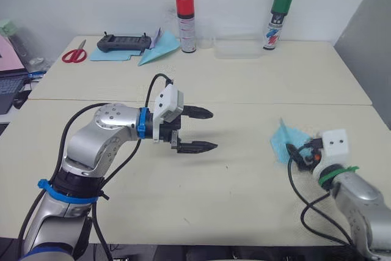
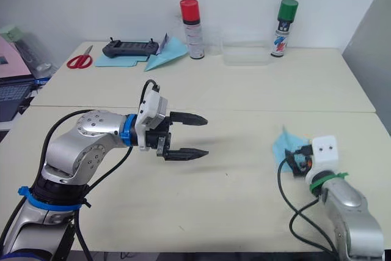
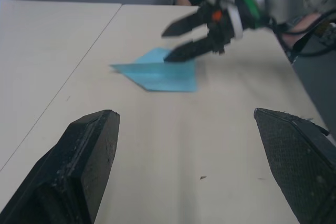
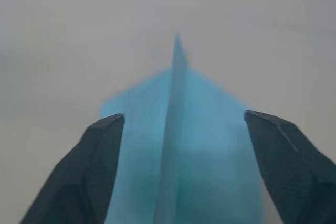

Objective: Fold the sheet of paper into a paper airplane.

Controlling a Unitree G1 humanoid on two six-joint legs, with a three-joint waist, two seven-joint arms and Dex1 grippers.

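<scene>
On the far table to our left lie red-handled scissors (image 1: 74,55), then a black handheld controller (image 1: 124,43) on a blue sheet, a sharp-nosed light-blue paper dart (image 1: 157,47), a red-capped spray can (image 1: 186,22) and a green-capped spray can (image 1: 278,20). Nearer, over the bare cream tabletop (image 1: 201,194), our left gripper (image 1: 195,130) hangs with its black fingers spread wide, holding nothing, well apart from the work.

At our right, the thin light-blue sheet of paper (image 1: 286,140), already folded to a point, lies flat on the tabletop near its right edge. Our right gripper (image 3: 181,40) is at it, fingers parted and straddling the raised centre crease, one tip apparently touching the paper.

We judge the risk plain: a single fingertip dragging the light sheet could slide it toward the table edge or crush the crease, since nothing else pins it down.

The head views show little of the paper behind our right wrist; the left wrist view shows its whole pointed outline, and the right wrist view shows the central ridge (image 4: 173,145) running between the fingers.
</scene>
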